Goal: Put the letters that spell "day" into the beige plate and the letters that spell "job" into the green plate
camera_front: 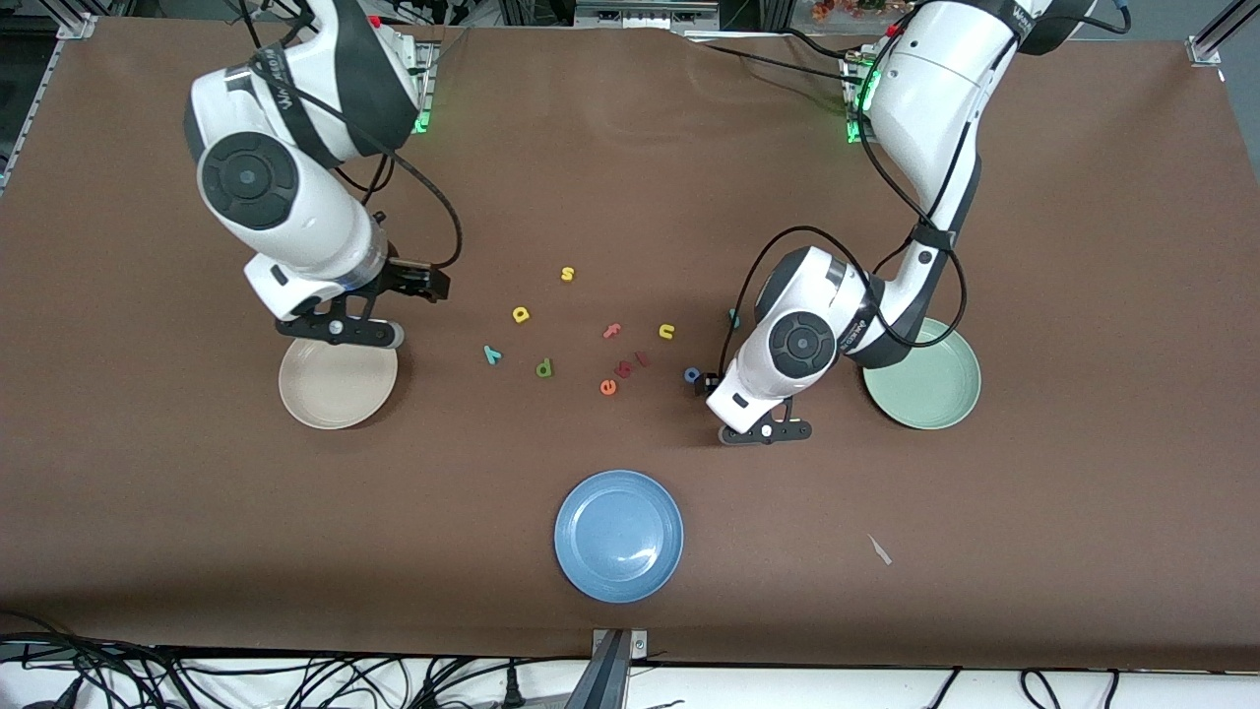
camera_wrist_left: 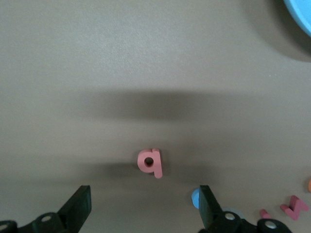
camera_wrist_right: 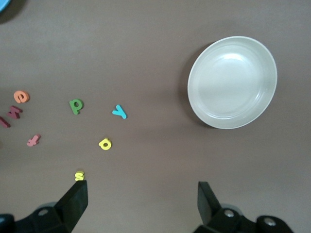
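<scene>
Brown cloth covers the whole table (camera_front: 1083, 551). Nearest me, the left gripper (camera_wrist_left: 144, 213) hangs low with its jaws spread and nothing in them, and the salmon "b" (camera_wrist_left: 150, 162) lies on the cloth just ahead of the fingertips, between their lines. I'd say this is the approach to that letter; next comes a straight drop and a pinch. Both the green plate (camera_front: 960, 409) and the beige plate (camera_front: 295, 394) look bare. Above the beige one's rim, the right gripper (camera_wrist_right: 143, 199) is moving, also spread wide.
</scene>
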